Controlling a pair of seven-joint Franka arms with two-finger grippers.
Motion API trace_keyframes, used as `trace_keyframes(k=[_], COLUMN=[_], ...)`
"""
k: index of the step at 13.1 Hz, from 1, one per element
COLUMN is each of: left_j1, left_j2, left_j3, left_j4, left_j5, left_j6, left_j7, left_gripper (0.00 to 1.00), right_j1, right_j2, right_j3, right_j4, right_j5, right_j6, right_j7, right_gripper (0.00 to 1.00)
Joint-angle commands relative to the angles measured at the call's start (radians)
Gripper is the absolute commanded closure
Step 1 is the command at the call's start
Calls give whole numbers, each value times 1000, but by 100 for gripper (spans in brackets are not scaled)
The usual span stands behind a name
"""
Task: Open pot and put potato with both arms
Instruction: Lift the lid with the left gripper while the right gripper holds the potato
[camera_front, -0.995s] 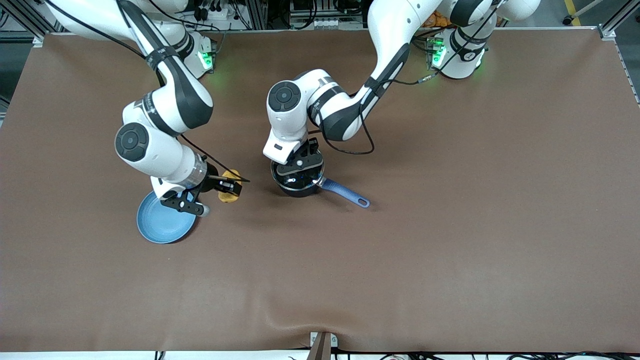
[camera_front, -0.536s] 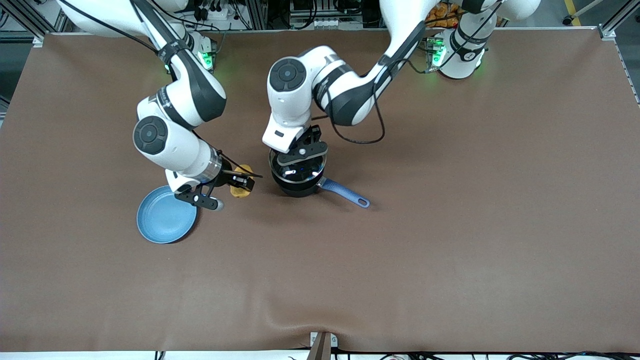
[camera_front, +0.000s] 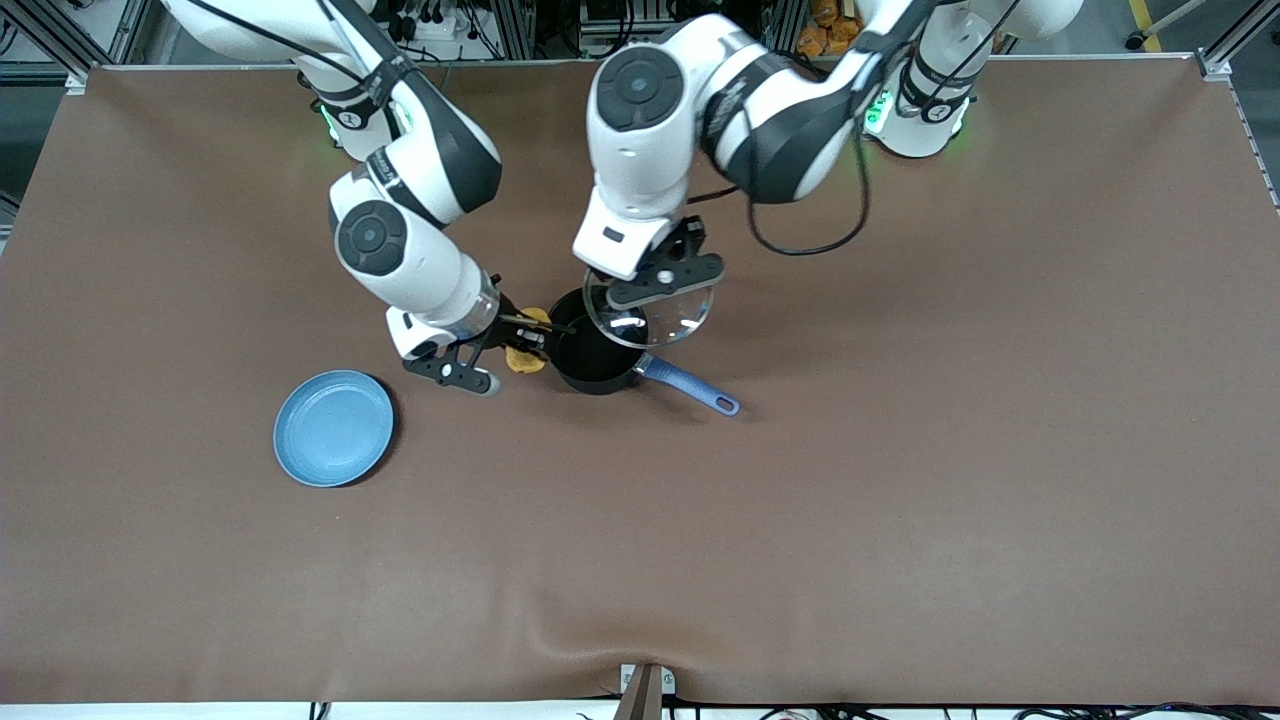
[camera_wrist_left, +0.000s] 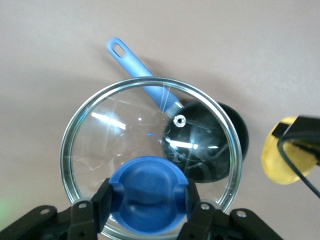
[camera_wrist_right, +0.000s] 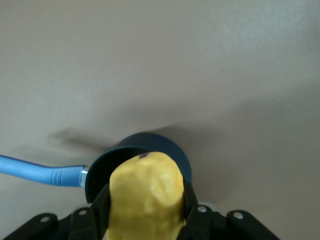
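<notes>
Lid (camera_front: 650, 312) is pinched by its knob in left gripper (camera_front: 662, 283), held over pot (camera_front: 592, 358). Potato (camera_front: 525, 352), clamped in right gripper (camera_front: 512, 343), is held beside rim; early release risks a miss, or lid gets clipped.

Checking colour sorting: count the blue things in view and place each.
3. The plate lies on the table toward the right arm's end. The pot handle points toward the left arm's side. The lid knob sits in the left gripper's jaws.

One pot (camera_front: 592, 358), potato (camera_front: 524, 352), plate (camera_front: 333, 428).
</notes>
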Motion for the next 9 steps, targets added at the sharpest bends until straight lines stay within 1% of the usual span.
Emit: trace_keyframes(k=[1, 2, 5, 7, 9], left_j1=[68, 85, 132, 155, 172], left_j2=[-117, -143, -201, -243, -275], left_j3=[0, 1, 2, 0, 0], left_j4=[-103, -128, -183, -232, -270], left_j5=[-24, -23, -19, -19, -20], left_j6=[-24, -29, -40, -40, -40], left_j7=[91, 128, 192, 203, 209], left_gripper=[100, 100, 100, 100, 100], right_j1=[76, 99, 148, 176, 197], right_j2=[13, 24, 68, 102, 133], right_j3=[-8, -10, -10, -11, -19], right_j4=[1, 1, 1, -1, -1], right_j5=[-120, -169, -243, -271, -294], right_j6=[21, 21, 29, 44, 87], right_j7=[109, 121, 125, 131, 152], right_gripper=[82, 82, 85, 87, 87])
